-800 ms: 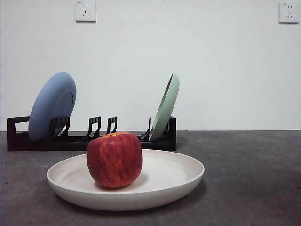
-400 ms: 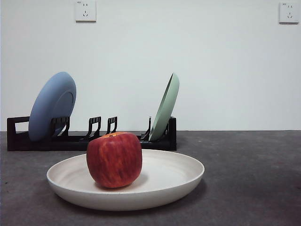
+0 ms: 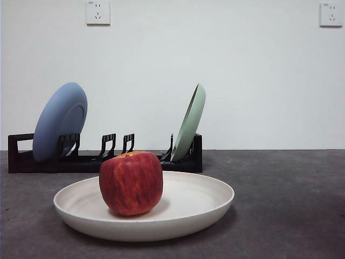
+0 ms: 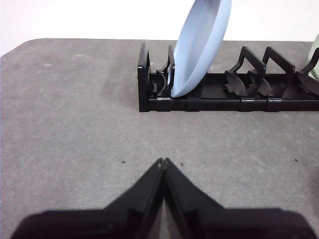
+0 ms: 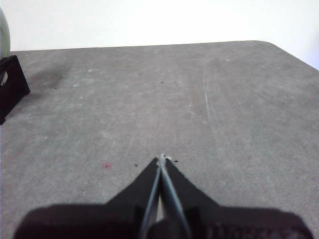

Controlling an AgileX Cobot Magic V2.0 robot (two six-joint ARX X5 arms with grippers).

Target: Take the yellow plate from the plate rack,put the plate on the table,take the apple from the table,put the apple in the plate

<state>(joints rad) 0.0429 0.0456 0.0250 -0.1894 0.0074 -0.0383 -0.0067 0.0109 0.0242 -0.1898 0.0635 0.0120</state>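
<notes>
We judge the task as good as finished: the apple (image 3: 131,183) sits upright in the yellow plate (image 3: 205,199), a little to one side of its middle, and the plate lies flat on the bench (image 3: 291,205) just in front of the plate rack (image 3: 21,156). Neither arm shows in the front view. The left claw (image 4: 163,164) hangs over bare bench with its jaws pressed together and nothing between them, facing the handle end of the rack; the right claw (image 5: 162,160) is likewise closed and empty, over open bench with only a corner of the rack at the edge of its view.

What remains, as we read it, is simply to keep both arms parked and clear. If either arm does move, we would lift it up and away from the plate, since a knock on the raised rim could set the apple rolling.

Around the work, the blue plate (image 3: 59,121) leans in the rack near the handle loop and the pale green plate (image 3: 190,123) leans at the far end, with empty prongs between them. Two wall sockets (image 3: 97,12) sit high on the white wall. Nothing stands between the claws and the plate
</notes>
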